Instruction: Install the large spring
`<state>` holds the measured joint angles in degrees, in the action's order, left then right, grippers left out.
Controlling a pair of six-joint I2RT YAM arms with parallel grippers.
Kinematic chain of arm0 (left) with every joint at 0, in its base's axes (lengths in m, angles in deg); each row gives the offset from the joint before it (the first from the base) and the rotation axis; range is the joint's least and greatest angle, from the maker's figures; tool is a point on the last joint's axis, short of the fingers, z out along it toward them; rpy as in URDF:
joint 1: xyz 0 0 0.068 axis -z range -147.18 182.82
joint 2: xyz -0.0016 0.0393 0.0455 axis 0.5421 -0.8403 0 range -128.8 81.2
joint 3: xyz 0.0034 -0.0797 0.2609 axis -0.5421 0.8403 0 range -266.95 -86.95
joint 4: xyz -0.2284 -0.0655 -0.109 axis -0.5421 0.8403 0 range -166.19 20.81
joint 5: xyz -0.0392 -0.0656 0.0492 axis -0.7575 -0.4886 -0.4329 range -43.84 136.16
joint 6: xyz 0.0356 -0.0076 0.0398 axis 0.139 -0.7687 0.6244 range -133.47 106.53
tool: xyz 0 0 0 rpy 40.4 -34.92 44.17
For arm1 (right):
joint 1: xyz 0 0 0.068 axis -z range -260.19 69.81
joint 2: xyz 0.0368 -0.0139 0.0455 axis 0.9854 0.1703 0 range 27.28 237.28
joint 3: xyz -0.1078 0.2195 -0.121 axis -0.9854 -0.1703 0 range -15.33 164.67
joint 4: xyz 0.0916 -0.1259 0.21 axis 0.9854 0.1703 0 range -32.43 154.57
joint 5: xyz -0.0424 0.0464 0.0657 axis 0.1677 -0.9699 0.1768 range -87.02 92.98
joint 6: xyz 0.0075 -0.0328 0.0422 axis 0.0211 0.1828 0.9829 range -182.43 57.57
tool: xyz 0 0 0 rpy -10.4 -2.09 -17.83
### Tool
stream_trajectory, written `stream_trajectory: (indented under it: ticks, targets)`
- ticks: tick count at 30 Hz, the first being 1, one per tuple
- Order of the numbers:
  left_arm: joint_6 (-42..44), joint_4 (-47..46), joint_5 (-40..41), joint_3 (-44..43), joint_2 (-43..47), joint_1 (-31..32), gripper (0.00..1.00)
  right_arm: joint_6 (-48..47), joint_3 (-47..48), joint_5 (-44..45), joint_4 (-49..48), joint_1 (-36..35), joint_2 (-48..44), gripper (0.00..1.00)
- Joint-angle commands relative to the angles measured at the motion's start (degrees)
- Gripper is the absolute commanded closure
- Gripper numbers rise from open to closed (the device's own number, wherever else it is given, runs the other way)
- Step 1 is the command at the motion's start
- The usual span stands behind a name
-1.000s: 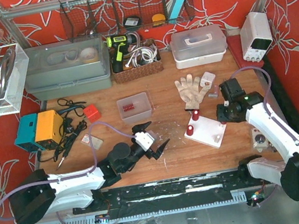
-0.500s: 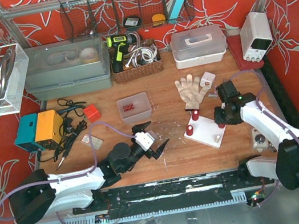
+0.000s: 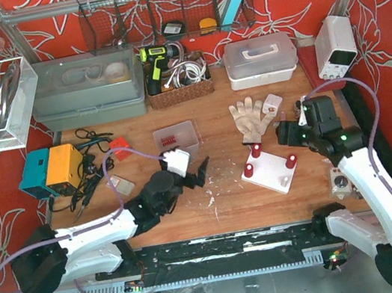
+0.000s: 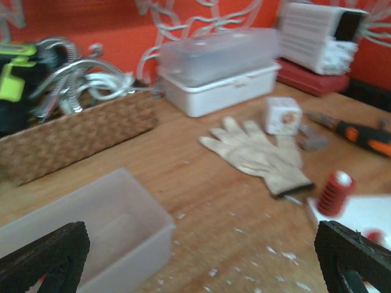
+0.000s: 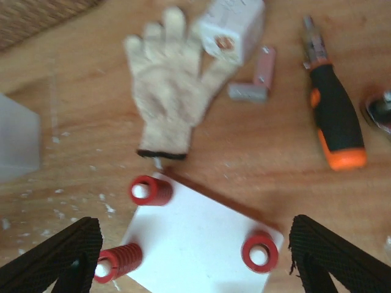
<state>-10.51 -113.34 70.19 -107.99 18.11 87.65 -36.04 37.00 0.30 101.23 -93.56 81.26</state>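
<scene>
My right claw [image 5: 192, 247] hangs above the white plate [image 5: 195, 232] with its fingers well apart, gripping nothing. The plate lies flat on the tabletop [image 5: 275, 177], and three red springs sit on it, each around a pale peg. The spring at the plate's right corner [image 5: 259, 251] sits upright on its peg, between my two fingers in the wrist view and touched by neither. A second spring [image 5: 151, 190] stands at the plate's far corner, and a third spring [image 5: 119, 259] at its left corner. From these views I cannot tell which of them is the largest. Just beyond the plate lies a cream work glove [image 5: 168, 104], palm down. Beside its fingers are a small white box [image 5: 232, 24] and two little blocks, and to the right of those lies an orange-and-black screwdriver [image 5: 333, 116]. My left claw [image 4: 198, 259] is also spread wide and empty. It hovers over the tabletop well left of the plate, just beside a clear plastic tub [image 4: 91, 232].
</scene>
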Motion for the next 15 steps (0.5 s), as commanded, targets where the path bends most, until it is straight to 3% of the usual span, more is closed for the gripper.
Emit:
stream_trajectory:
  ticks: [1,3,7,11,15]
  targets:
    - [-17.74,17.74,1.97,-7.63,1.93,-8.13,0.00,0.85,-0.55,-5.87,-4.75,-0.25,-4.21,0.12]
    - [-21.57,24.95,-3.89,-12.04,0.51,-13.66,0.01,1.01,-1.22,-5.29,-6.15,-0.34,-4.74,0.10]
    - [-18.86,33.58,-11.09,-19.13,-3.86,-20.74,0.17,2.29,-4.80,-8.23,-11.23,-0.57,-5.68,0.10]
    - [-11.18,40.51,-15.96,-26.34,-9.76,-24.91,0.32,2.49,-7.26,-11.91,-14.99,-1.46,-5.34,0.10]
    - [4.45,45.42,-21.69,-32.46,-16.15,-26.11,0.51,-0.32,-9.19,-9.61,-16.96,-3.43,-5.14,0.08]
